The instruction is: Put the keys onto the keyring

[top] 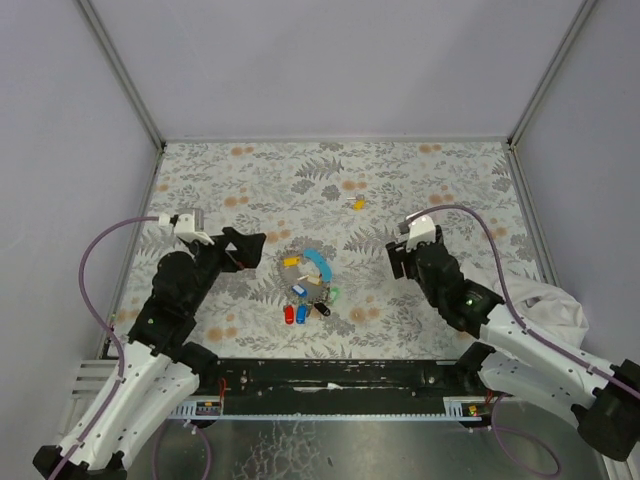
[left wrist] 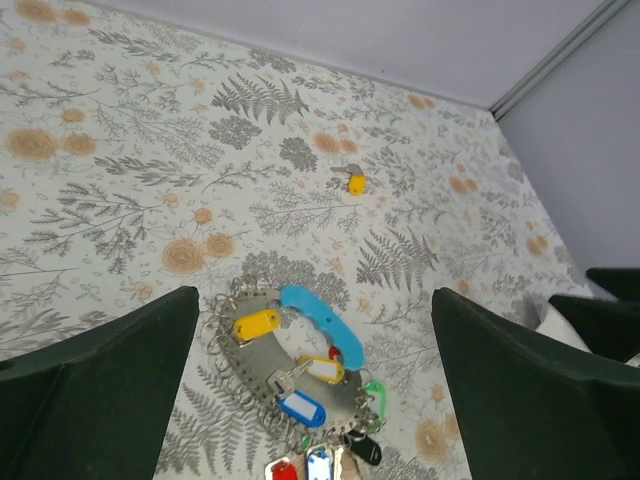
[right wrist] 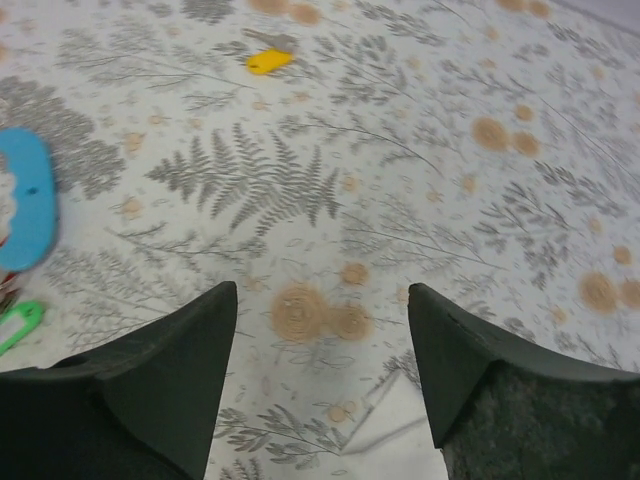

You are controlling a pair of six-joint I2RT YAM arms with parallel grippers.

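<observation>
The keyring [left wrist: 347,434] lies on the floral cloth, joining a cluster of red, blue, black and green capped keys [top: 310,300]. Beside it sit a grey curved plate [left wrist: 250,352] edged with small rings, two yellow keys [left wrist: 256,324] and a light-blue curved strip [left wrist: 322,320]. One yellow key [top: 358,203] lies alone farther back, also in the wrist views [left wrist: 355,184] [right wrist: 268,62]. My left gripper [top: 250,250] [left wrist: 315,292] is open, hovering left of the cluster and holding nothing. My right gripper [top: 396,262] [right wrist: 321,290] is open over bare cloth, right of the cluster.
A white crumpled cloth [top: 548,300] lies at the right edge by the right arm. Grey walls with metal corner posts [top: 130,85] enclose the table on three sides. The light-blue strip [right wrist: 25,195] and a green cap [right wrist: 18,322] show at the right wrist view's left edge.
</observation>
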